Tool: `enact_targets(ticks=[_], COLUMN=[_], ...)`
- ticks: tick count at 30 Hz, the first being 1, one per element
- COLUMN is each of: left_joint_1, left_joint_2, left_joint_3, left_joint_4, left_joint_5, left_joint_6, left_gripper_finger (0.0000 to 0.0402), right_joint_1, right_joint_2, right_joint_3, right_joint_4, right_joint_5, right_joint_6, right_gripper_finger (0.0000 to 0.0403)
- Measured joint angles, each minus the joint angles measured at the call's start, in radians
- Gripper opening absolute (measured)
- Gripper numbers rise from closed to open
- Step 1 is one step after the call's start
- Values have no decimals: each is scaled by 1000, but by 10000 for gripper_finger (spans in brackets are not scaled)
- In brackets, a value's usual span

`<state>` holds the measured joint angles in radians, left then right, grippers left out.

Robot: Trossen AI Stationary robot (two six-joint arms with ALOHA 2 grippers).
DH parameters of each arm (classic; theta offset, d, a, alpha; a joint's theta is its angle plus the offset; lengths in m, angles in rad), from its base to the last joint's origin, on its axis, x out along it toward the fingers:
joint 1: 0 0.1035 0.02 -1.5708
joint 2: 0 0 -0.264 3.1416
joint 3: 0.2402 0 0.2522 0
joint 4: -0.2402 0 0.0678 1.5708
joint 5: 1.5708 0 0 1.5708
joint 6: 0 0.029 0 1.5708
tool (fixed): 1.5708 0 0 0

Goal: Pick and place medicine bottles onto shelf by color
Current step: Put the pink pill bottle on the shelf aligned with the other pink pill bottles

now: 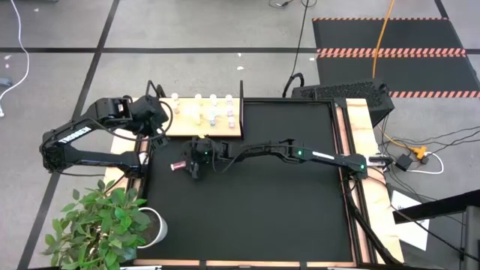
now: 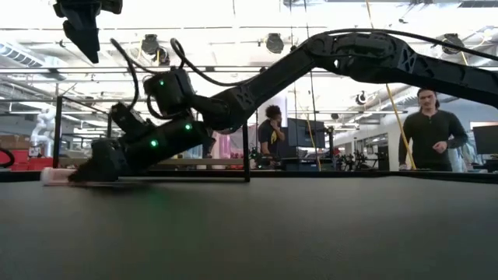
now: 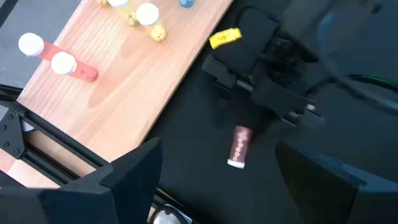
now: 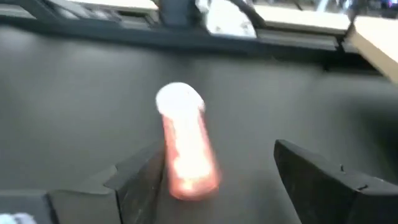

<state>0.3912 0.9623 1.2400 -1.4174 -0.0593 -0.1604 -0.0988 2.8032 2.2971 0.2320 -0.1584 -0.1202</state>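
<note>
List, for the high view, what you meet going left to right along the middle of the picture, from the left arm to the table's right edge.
Left gripper → pink bottle lying on the black mat → right gripper, open just beside it → the right arm stretching back to the table's right edge.

— Where does the lying bottle sit?
— On the mat, near the table's left edge, before the shelf.
— And the right claw?
— Just beside it, fingers spread. Other bottles stand on the shelf; the left claw hangs at the shelf's left end.
</note>
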Motion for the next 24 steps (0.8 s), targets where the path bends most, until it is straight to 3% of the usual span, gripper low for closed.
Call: enact_targets(ticks=[6, 13, 24], left_joint_1=[0, 0, 0], left_joint_2=[0, 0, 0], left_joint_3=[0, 0, 0], left_joint_4=[1, 7, -4], left_joint_5=[0, -1, 5], left_joint_6=[20, 12, 0], left_gripper_finger=[312, 312, 312], right_joint_1=[-13, -5, 7], right_joint_2=[0, -2, -2], right_joint_3=[-1, -5, -6], right_joint_4=[-56, -72, -77], right_joint_5=[-103, -131, -153], right_joint_6=[35, 22, 29], right_gripper_finger=[243, 188, 165])
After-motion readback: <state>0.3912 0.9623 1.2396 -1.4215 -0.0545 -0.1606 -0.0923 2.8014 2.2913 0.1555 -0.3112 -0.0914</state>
